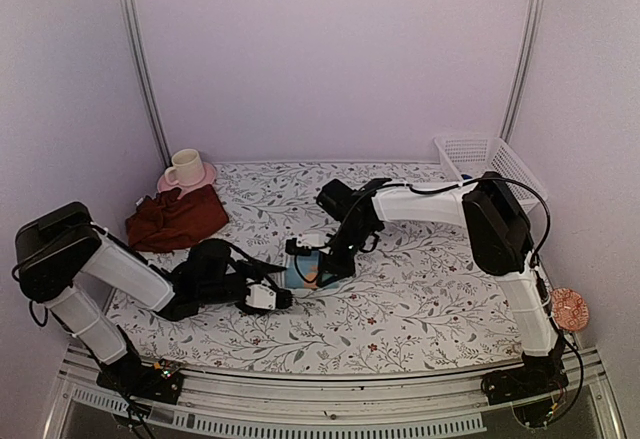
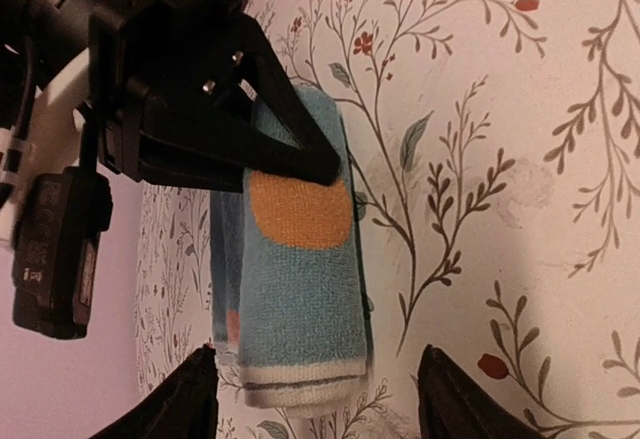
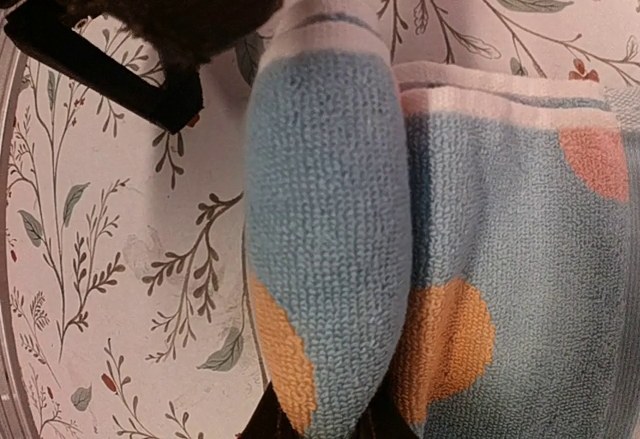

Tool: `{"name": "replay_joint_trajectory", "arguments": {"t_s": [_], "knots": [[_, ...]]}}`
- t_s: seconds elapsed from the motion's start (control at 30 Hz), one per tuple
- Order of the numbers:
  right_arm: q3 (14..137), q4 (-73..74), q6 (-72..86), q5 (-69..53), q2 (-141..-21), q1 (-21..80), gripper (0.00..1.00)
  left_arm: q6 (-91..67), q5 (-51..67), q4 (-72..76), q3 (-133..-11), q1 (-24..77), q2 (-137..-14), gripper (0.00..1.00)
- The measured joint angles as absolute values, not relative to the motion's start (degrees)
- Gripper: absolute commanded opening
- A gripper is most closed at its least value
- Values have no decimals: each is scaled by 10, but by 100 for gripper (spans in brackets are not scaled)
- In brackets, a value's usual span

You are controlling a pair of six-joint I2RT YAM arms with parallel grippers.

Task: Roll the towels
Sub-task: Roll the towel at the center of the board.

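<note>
Two towels lie on the flowered table cover [image 1: 420, 289]. The blue towel [image 2: 300, 289], with orange patches and a pale striped hem, sits directly between the two grippers, partly rolled.

The right gripper [image 3: 322, 421] is clamped on it. In its own wrist view a thick rolled fold rises from between the fingers. The rest of the cloth lies flat on the cover beside the roll, touching it.

The left gripper [image 1: 278, 298] is spread wide, with its fingers [image 2: 195, 394] on either side of the towel's hemmed end. That hem lies in the gap just ahead of the fingertips, and I cannot tell whether either finger touches it. Straight ahead of the left gripper, at the far end of the towel, the right gripper's dark fingers press down over the cloth.

The maroon towel [image 1: 176, 219] is a crumpled heap well apart from both grippers, off to the outer side of the left one and farther back on the table. Just beyond it a cream cup [image 1: 184, 168] stands on a pink saucer [image 1: 205, 177]. A white basket [image 1: 487, 162] sits well behind the right gripper, near the back corner on that arm's side.
</note>
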State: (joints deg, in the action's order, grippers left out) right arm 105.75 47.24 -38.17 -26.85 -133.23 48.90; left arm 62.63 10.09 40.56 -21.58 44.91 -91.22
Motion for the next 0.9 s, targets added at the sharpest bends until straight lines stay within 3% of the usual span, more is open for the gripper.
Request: {"name": "replay_joint_trajectory", "arguments": {"t_s": [0.4,0.6,0.67,0.83,0.9], "knots": [[1067,487,-383,-289,-1340,484,17,649,28,471,-225,474,-987,51],[1076,495,-384,-291,-1344,483,17,655,-6,500,-231,476,-1017,34],[1077,497,-384,-291,-1345,483,17,656,-12,505,-233,477,-1021,20],[1083,502,-384,-291,-1347,483,18,658,-31,505,-246,480,-1032,10],[1084,503,-384,-291,-1348,483,18,656,-36,498,-252,480,-1034,0]]}}
